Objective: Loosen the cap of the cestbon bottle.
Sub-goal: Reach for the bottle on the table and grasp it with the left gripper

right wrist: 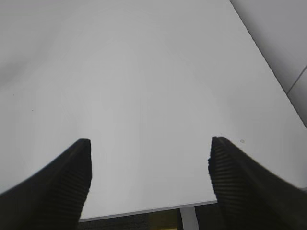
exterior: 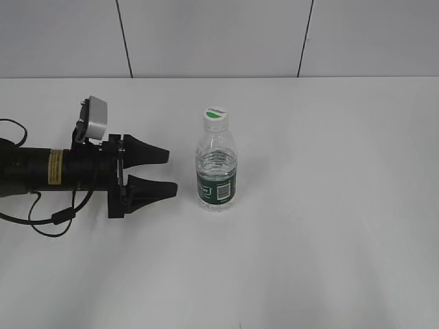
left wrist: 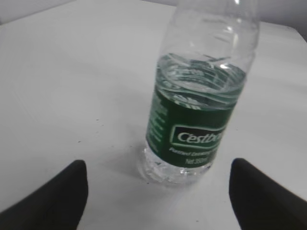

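The cestbon bottle (exterior: 217, 171) stands upright near the middle of the white table, clear with a dark green label. Its white cap (exterior: 216, 114) with a green mark sits on top. My left gripper (exterior: 170, 171) is open and empty, lying low just left of the bottle with a small gap to it. In the left wrist view the bottle (left wrist: 196, 110) stands ahead between the open fingers (left wrist: 158, 179); the cap is cut off there. My right gripper (right wrist: 148, 158) is open and empty over bare table; it does not show in the exterior view.
The white table (exterior: 329, 226) runs to a grey panelled wall (exterior: 219, 34) at the back. The right wrist view shows the table's near edge (right wrist: 144, 211) and its right edge (right wrist: 268, 62). The left arm's cables (exterior: 41, 219) lie at the far left.
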Controlling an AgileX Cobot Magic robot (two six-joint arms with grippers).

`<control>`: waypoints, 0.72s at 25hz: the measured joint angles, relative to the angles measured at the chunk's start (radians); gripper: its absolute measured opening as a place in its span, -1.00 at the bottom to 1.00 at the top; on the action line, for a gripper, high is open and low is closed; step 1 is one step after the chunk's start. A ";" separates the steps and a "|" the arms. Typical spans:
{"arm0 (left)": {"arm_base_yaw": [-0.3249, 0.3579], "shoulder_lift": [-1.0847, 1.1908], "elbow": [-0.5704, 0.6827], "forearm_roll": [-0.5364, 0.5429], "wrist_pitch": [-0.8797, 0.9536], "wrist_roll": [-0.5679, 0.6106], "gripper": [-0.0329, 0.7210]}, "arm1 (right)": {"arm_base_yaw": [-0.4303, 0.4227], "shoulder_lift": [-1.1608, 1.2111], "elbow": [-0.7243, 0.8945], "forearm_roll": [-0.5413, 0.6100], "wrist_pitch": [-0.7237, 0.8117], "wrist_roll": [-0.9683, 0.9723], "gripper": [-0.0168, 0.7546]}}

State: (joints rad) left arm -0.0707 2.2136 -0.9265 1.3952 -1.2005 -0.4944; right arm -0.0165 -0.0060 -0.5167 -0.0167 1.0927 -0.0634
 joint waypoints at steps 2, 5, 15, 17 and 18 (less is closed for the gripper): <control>-0.016 0.006 -0.020 0.038 0.000 0.000 0.54 | 0.000 0.000 0.000 0.000 -0.001 0.000 0.55; -0.040 0.006 -0.042 0.055 0.002 0.000 0.52 | 0.000 0.000 0.000 0.000 -0.001 0.000 0.55; -0.079 0.006 -0.054 0.004 0.038 0.008 0.47 | 0.000 0.000 0.000 0.000 -0.001 0.000 0.55; -0.086 0.006 -0.054 -0.010 0.045 0.022 0.47 | 0.000 0.000 0.000 0.000 -0.001 0.000 0.55; -0.091 0.006 -0.054 -0.014 0.053 0.027 0.46 | 0.000 0.000 0.000 0.000 -0.001 0.000 0.55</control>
State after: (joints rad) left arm -0.1618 2.2198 -0.9803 1.3812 -1.1478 -0.4678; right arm -0.0165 -0.0060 -0.5167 -0.0167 1.0917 -0.0634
